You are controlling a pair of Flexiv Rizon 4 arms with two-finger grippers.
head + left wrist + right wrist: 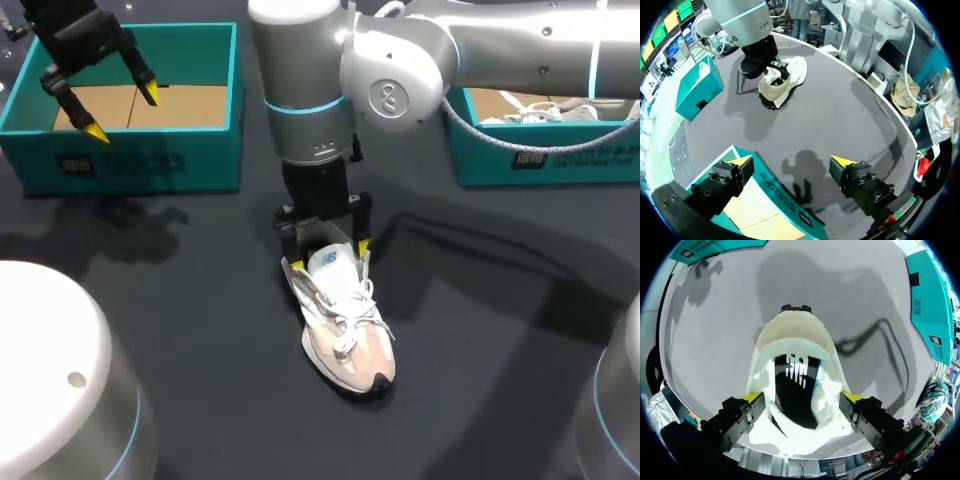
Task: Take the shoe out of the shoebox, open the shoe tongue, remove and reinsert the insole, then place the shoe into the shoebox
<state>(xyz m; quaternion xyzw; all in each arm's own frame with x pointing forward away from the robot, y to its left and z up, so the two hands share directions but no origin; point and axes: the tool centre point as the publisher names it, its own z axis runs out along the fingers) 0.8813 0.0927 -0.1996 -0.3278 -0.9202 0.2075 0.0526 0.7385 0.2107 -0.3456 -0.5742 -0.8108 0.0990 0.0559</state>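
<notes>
My right gripper pinches the heel collar of the white laced shoe, mid-tabletop. My left gripper, fingers spread, hangs over the teal cardboard shoebox at the far-left corner; a second box sits far-right.

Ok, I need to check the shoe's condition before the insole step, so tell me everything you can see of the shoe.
The shoe is a white and cream sneaker with pinkish toe panels, white laces and a dark sole. It sits on its sole on the dark table, toe pointing away from the right arm. Its opening shows a dark inside. The right arm's jaws straddle the heel end, touching both sides of the collar.
</notes>
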